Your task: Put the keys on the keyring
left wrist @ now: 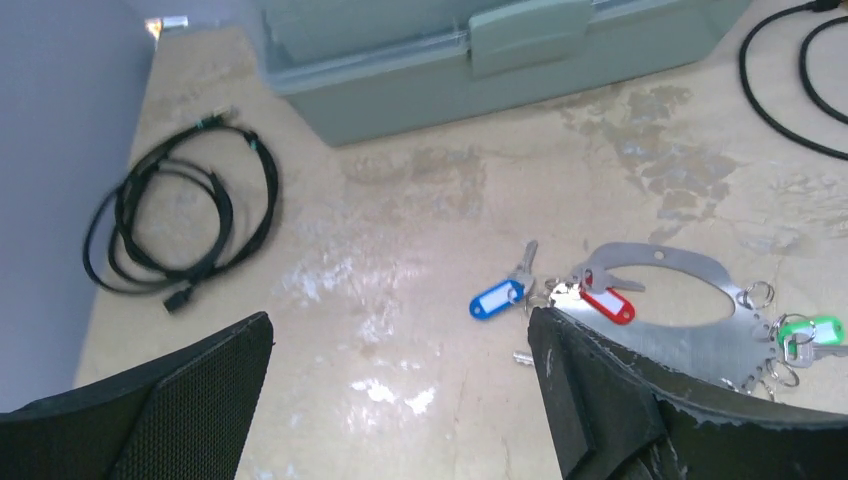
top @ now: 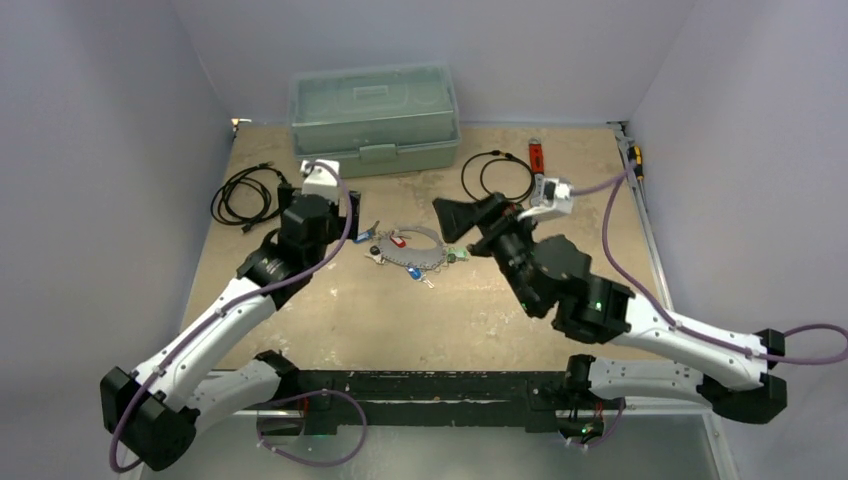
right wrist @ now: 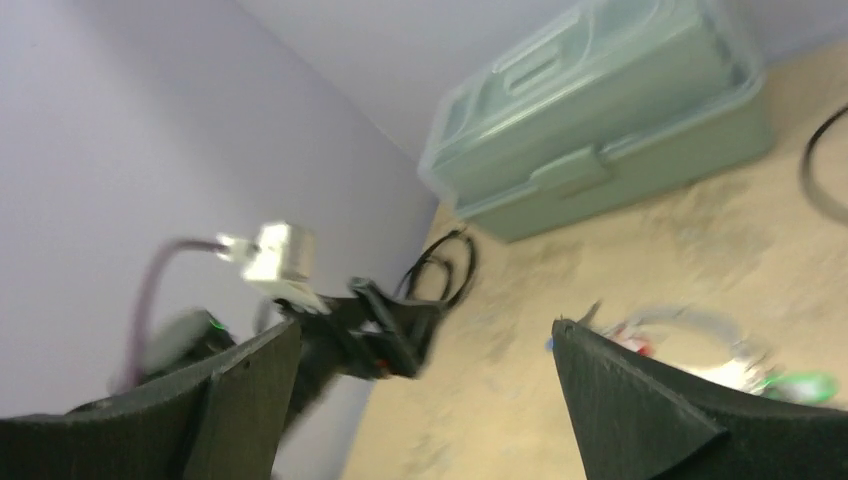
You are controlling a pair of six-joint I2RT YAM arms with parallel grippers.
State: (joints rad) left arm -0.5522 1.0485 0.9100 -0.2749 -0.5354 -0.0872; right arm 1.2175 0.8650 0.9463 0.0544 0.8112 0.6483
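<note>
The flat, silvery oval metal keyring (top: 405, 257) lies on the tabletop (top: 330, 320) between the arms. In the overhead view its long axis runs 9 to 3 o'clock, placing it at 3 o'clock from the left gripper (top: 355, 225) and 9 o'clock from the right gripper (top: 470, 228); both are just beside it, and neither is judged clearly nearer. Both sets of jaws are spread wide and hold nothing. Count: one keyring and four small silver keys (left wrist: 497, 298) with plastic tags (two blue, one red, one green) clustered at its rim, plus a black-headed key at its 9 o'clock edge; whether any is threaded cannot be told.
</note>
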